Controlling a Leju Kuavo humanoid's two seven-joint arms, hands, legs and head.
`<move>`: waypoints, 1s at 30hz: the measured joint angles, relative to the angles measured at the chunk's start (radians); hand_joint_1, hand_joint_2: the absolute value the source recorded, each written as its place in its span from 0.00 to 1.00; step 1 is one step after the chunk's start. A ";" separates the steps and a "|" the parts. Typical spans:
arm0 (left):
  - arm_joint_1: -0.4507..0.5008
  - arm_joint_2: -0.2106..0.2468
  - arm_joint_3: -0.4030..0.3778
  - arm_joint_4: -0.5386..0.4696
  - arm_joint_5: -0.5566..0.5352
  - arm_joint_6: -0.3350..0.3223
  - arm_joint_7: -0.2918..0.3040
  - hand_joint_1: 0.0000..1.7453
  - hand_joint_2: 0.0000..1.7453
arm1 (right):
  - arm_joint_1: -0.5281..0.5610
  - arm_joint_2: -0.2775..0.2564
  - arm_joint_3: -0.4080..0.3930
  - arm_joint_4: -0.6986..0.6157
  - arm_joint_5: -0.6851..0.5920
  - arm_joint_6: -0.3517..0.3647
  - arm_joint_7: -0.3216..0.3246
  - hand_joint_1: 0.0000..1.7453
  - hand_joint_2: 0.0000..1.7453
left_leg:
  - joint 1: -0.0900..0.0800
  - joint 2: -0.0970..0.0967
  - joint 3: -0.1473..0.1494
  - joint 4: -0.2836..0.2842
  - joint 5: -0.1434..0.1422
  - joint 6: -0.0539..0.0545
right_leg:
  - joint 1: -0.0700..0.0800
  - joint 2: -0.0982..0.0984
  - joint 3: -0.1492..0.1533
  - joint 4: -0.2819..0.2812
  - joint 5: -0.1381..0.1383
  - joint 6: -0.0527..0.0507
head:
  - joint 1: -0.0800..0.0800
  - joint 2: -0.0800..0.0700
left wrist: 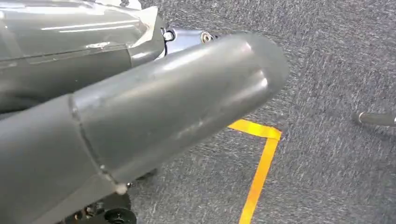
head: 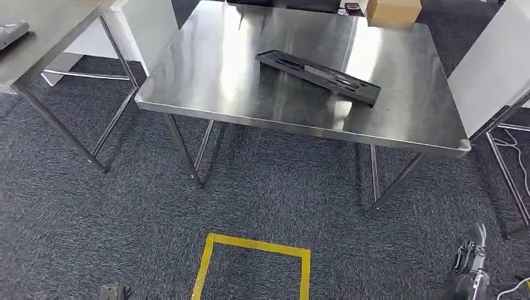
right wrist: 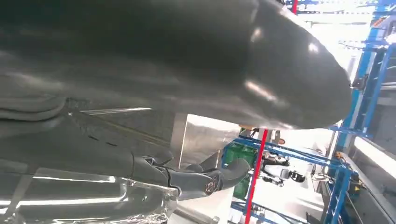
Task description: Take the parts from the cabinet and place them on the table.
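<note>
A long black plastic part (head: pixel 319 76) lies at an angle on the steel table (head: pixel 219 81), right of its middle. My right hand (head: pixel 472 253) hangs low at the bottom right, well short of the table, and holds nothing. In the right wrist view its dark fingers (right wrist: pixel 201 177) stretch out apart from the thick thumb (right wrist: pixel 261 70), with nothing between them. In the left wrist view my left hand (left wrist: pixel 163 107) hangs over the carpet, its thumb sticking out and nothing in its grasp.
A yellow tape square (head: pixel 256 262) marks the grey carpet in front of the table; its corner (left wrist: pixel 261 158) lies below my left hand. A second steel table (head: pixel 44 37) stands at the left. A cardboard box (head: pixel 392 11) sits behind, white panels (head: pixel 494 69) at the right.
</note>
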 joint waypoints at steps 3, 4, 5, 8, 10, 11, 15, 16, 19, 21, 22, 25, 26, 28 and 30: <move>-0.003 0.000 0.000 0.000 -0.001 0.002 0.001 0.00 0.00 | -0.010 0.000 -0.005 0.011 -0.007 0.003 0.001 0.00 0.00 | 0.005 0.001 -0.001 -0.005 0.023 -0.017 | 0.008 0.002 -0.031 0.010 0.012 -0.015 | -0.002 0.000; -0.003 0.001 0.000 0.000 0.000 0.002 0.001 0.00 0.00 | -0.011 0.000 -0.006 0.017 -0.008 0.003 0.001 0.00 0.00 | 0.004 0.000 -0.002 -0.004 0.027 -0.023 | 0.003 0.002 -0.034 0.007 0.020 -0.026 | -0.004 0.000; -0.003 0.007 0.000 0.000 0.000 0.003 0.000 0.00 0.00 | -0.015 0.002 -0.007 0.022 -0.008 0.003 0.001 0.00 0.00 | 0.012 -0.004 -0.012 0.015 -0.001 -0.027 | -0.014 -0.005 -0.035 0.004 0.029 -0.035 | 0.001 0.000; -0.002 0.008 0.000 0.001 0.004 0.003 -0.006 0.00 0.00 | -0.035 0.007 -0.009 0.047 -0.007 0.004 0.004 0.00 0.00 | 0.015 -0.004 -0.059 0.191 -0.161 -0.042 | -0.007 -0.007 -0.058 0.005 0.051 -0.060 | -0.005 0.000; -0.001 0.009 0.001 0.001 0.010 0.006 -0.011 0.00 0.00 | -0.045 0.008 -0.009 0.066 -0.004 0.006 0.010 0.00 0.00 | 0.018 -0.004 -0.079 0.300 -0.197 -0.050 | -0.006 -0.008 -0.075 0.011 0.065 -0.058 | -0.004 0.000; 0.001 0.009 0.002 0.001 0.011 0.007 -0.013 0.00 0.00 | -0.054 0.008 -0.009 0.082 0.011 -0.002 0.018 0.00 0.00 | 0.020 -0.003 -0.055 0.284 -0.172 -0.052 | -0.006 -0.009 -0.088 0.016 0.072 -0.054 | -0.005 0.000; 0.001 0.011 0.005 0.001 0.019 0.009 -0.021 0.00 0.00 | -0.105 0.014 -0.010 0.140 0.079 -0.065 0.052 0.00 0.00 | 0.021 -0.005 0.116 0.029 -0.116 -0.051 | -0.004 -0.008 -0.136 0.053 0.080 -0.040 | -0.006 0.000; 0.003 0.012 0.007 0.001 0.020 0.009 -0.023 0.00 0.00 | -0.121 0.014 -0.010 0.160 0.082 -0.068 0.060 0.00 0.00 | 0.018 -0.007 0.109 0.021 -0.110 -0.044 | -0.004 -0.009 -0.142 0.057 0.084 -0.034 | -0.003 0.000; 0.011 0.013 0.019 0.001 0.020 0.009 -0.024 0.00 0.00 | -0.154 0.015 -0.012 0.214 0.080 -0.076 0.074 0.00 0.00 | 0.013 -0.006 0.094 0.011 -0.100 -0.023 | 0.001 -0.008 -0.154 0.055 0.104 -0.003 | -0.003 0.000; 0.011 0.013 0.021 0.001 0.019 0.008 -0.024 0.00 0.00 | -0.168 0.014 -0.018 0.245 0.076 -0.082 0.075 0.00 0.00 | 0.016 -0.003 0.081 0.003 -0.081 0.003 | -0.004 -0.004 -0.180 0.096 0.057 -0.009 | -0.002 0.000; 0.012 0.015 0.021 0.001 0.018 0.007 -0.024 0.00 0.00 | -0.175 0.014 -0.019 0.258 0.073 -0.085 0.075 0.00 0.00 | 0.015 -0.002 0.071 0.003 -0.074 0.014 | -0.006 -0.002 -0.207 0.160 0.011 -0.018 | 0.001 0.000; 0.015 0.016 0.024 0.002 0.011 0.007 -0.024 0.00 0.00 | -0.185 0.010 -0.027 0.302 0.062 -0.094 0.073 0.00 0.00 | 0.011 -0.001 0.036 0.004 -0.047 0.015 | -0.008 -0.001 -0.268 0.364 -0.073 -0.016 | 0.002 0.000; 0.018 0.016 0.025 0.002 0.010 0.007 -0.024 0.00 0.00 | -0.185 0.008 -0.029 0.311 0.061 -0.095 0.072 0.00 0.00 | 0.011 -0.001 0.027 0.005 -0.040 0.013 | -0.008 -0.001 -0.252 0.357 -0.063 -0.008 | 0.001 0.000; 0.021 0.016 0.027 0.004 0.009 0.005 -0.024 0.00 0.00 | -0.188 0.006 -0.033 0.331 0.061 -0.106 0.071 0.00 0.00 | 0.012 -0.001 0.010 0.005 -0.026 0.007 | -0.009 -0.002 -0.156 0.224 -0.007 0.013 | 0.002 0.000; 0.021 0.016 0.028 0.006 0.005 0.003 -0.024 0.00 0.00 | -0.198 0.003 -0.037 0.346 0.062 -0.116 0.069 0.00 0.00 | 0.010 -0.001 0.000 0.006 -0.013 -0.006 | -0.014 -0.001 -0.049 0.045 0.004 0.010 | 0.003 0.000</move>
